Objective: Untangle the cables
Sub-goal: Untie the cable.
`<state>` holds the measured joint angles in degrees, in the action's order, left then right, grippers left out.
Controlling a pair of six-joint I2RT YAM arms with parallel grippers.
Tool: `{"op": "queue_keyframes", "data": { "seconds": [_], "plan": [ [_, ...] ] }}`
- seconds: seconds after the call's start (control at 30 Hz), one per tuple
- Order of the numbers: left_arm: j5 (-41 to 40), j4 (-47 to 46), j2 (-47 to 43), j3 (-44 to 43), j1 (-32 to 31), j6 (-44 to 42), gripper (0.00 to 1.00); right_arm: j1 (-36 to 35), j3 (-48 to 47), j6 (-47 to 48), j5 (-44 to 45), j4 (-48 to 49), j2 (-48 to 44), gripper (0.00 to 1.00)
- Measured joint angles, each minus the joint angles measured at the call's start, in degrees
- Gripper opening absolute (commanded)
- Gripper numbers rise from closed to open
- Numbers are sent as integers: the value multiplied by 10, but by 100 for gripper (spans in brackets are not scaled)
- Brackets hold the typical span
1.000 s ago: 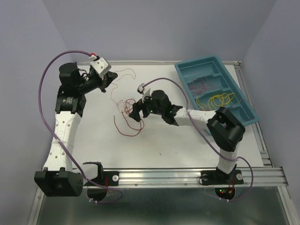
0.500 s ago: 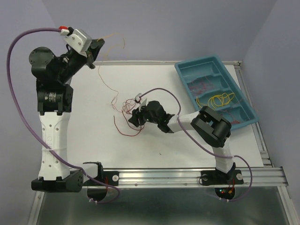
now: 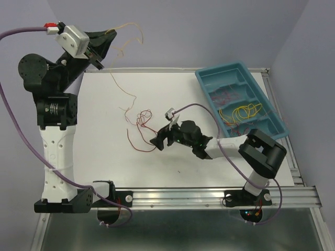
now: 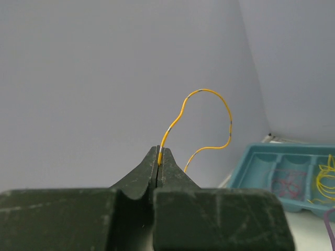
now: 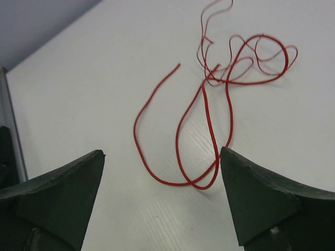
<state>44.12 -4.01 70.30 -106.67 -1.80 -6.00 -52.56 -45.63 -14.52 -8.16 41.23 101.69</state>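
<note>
The cables are thin strands. A red tangle (image 3: 141,117) with a long loop (image 3: 137,145) lies on the white table, and it shows close in the right wrist view (image 5: 209,130). My left gripper (image 3: 107,41) is raised high at the far left and shut on an orange-yellow strand (image 4: 209,94). The strand curls above the fingertips (image 4: 166,157). The rest hangs down to the table (image 3: 121,93) and reaches toward the red tangle. My right gripper (image 3: 159,140) is open and low, just near-right of the red loop, with nothing between its jaws (image 5: 162,154).
A teal divided tray (image 3: 207,78) sits at the far right, holding yellow strands (image 3: 241,112) and reddish strands (image 3: 225,97). It also shows in the left wrist view (image 4: 251,157). Metal rails run along the table's near and right edges.
My left gripper has risen up and to the left with the orange-yellow strand, drawing it out of the tangle. My right gripper has backed off the tangle toward the near side.
</note>
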Motion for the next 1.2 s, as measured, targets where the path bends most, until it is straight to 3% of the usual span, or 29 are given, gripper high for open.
{"op": "queue_keyframes", "data": {
  "seconds": [0.27, 0.47, 0.6, 0.7, 0.77, 0.97, 1.07, 1.2],
  "plan": [
    [51, -3, -14, 172, -31, 14, 0, 0, 30, 15, 10, 23, -177, 98],
    [59, 5, -25, 269, -96, 17, 0, 0, 27, 37, 13, 19, -193, 99],
    [58, 4, -48, 304, -128, 19, 0, 0, -25, 56, 10, -10, -163, 98],
    [53, 3, -66, 316, -150, 18, 0, -1, -61, 64, 9, -21, -143, 92],
    [52, 4, -73, 319, -160, 18, 0, -1, -79, 69, 6, -23, -131, 82],
    [35, 10, -76, 320, -177, 5, 0, -2, -101, 72, -26, -25, -115, 77],
    [31, 14, -72, 320, -177, 2, 0, -2, -102, 72, -47, -25, -115, 63],
    [27, 18, -65, 320, -179, -2, 0, -4, -104, 70, -65, -24, -109, 61]
  ]
}}
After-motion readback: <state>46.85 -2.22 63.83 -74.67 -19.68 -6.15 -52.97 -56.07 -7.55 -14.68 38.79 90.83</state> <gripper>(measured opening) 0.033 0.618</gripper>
